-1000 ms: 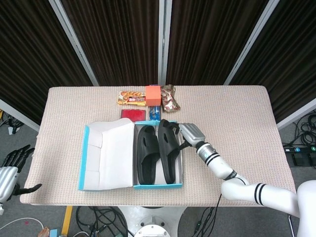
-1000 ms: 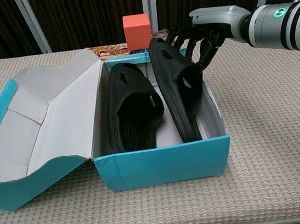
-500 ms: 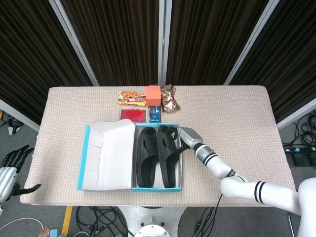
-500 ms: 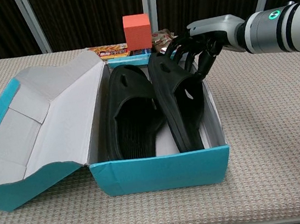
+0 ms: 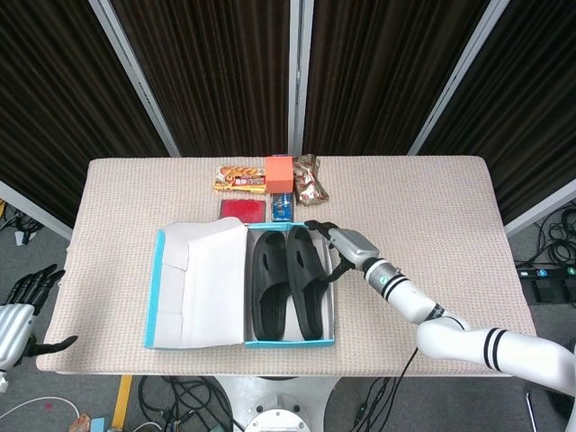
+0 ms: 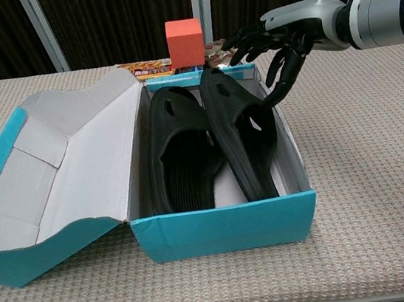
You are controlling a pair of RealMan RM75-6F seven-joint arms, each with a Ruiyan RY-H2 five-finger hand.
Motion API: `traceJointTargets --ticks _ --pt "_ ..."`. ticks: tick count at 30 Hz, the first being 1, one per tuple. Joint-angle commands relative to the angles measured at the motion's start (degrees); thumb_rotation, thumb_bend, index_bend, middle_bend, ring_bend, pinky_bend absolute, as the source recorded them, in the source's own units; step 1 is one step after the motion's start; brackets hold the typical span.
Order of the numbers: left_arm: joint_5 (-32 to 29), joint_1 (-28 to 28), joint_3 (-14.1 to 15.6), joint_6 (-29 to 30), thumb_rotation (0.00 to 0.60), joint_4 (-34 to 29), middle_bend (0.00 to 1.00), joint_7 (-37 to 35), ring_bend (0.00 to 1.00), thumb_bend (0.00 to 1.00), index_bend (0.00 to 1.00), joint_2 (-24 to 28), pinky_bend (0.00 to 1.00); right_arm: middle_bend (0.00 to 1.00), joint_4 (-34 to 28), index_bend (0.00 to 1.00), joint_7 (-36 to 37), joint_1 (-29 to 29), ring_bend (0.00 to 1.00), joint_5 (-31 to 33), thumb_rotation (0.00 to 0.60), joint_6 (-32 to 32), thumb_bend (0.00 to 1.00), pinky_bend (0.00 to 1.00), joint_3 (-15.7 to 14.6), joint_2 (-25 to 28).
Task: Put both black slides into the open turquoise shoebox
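Shoebox [image 5: 245,343] [image 6: 227,228] sits open near the front middle of the counter [image 5: 432,216] [image 6: 369,174], turquoise outside and pale inside, its hinged lid [image 5: 202,283] [image 6: 64,176] folded out flat to the robot's left. Both black slides lie inside the box side by side, toes toward the rear wall: the left slide [image 5: 268,288] [image 6: 177,158] flat on the floor of the box, the right slide [image 5: 306,281] [image 6: 244,142] leaning slightly with its outer edge against the right wall. Right hand [image 5: 340,245] [image 6: 277,40] hovers over the far right corner of the box, fingers [image 6: 281,73] spread and curved downward, holding nothing; in the chest view the lowest fingertips sit just beside the toe end of the right slide, and contact cannot be confirmed. Left hand [image 5: 22,297] hangs off the counter at the lower left edge of the head view, fingers apart and empty, well clear of the box. Behind the box along the far side stand an orange block [image 5: 279,171] [image 6: 184,38], a yellow snack packet [image 5: 240,179] [image 6: 148,69], a red flat pack [image 5: 244,209], a small blue pack [image 5: 282,207] and a brown wrapped snack [image 5: 310,178], all apart from the box except the blue pack, which lies just beside its rear wall.
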Motion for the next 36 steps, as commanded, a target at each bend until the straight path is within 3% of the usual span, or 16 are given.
traceJointTargets --ticks 1,6,12,22,36 --pt "0.0 0.0 0.0 0.0 0.600 -0.2 0.02 0.1 0.00 0.02 0.07 0.1 0.00 0.09 -1.9 0.04 0.2 -0.2 0.03 -0.9 0.600 -0.1 0.00 0.30 0.2 2.1" --pt "0.0 -0.1 0.0 -0.2 0.600 -0.5 0.02 0.1 0.00 0.02 0.07 0.2 0.00 0.18 -6.5 0.04 2.9 -2.3 0.13 -4.8 0.600 3.7 0.00 0.38 2.8 4.6" --pt "-0.2 -0.4 -0.1 -0.5 0.600 -0.8 0.02 -0.8 0.00 0.02 0.07 0.1 0.00 0.30 -10.1 0.12 13.0 -5.4 0.23 -9.8 0.600 4.6 0.00 0.49 5.9 3.7" --pt "-0.6 -0.1 -0.1 -0.3 0.600 -0.4 0.02 -1.4 0.00 0.02 0.07 0.5 0.00 0.31 -4.4 0.14 21.7 -5.1 0.23 -15.3 0.600 0.2 0.00 0.49 4.5 -4.0" --pt "-0.6 0.0 0.1 -0.5 0.600 0.4 0.02 -2.1 0.00 0.02 0.07 0.3 0.00 0.31 0.4 0.15 22.7 -4.5 0.23 -14.5 0.600 -0.4 0.00 0.49 3.4 -7.4"
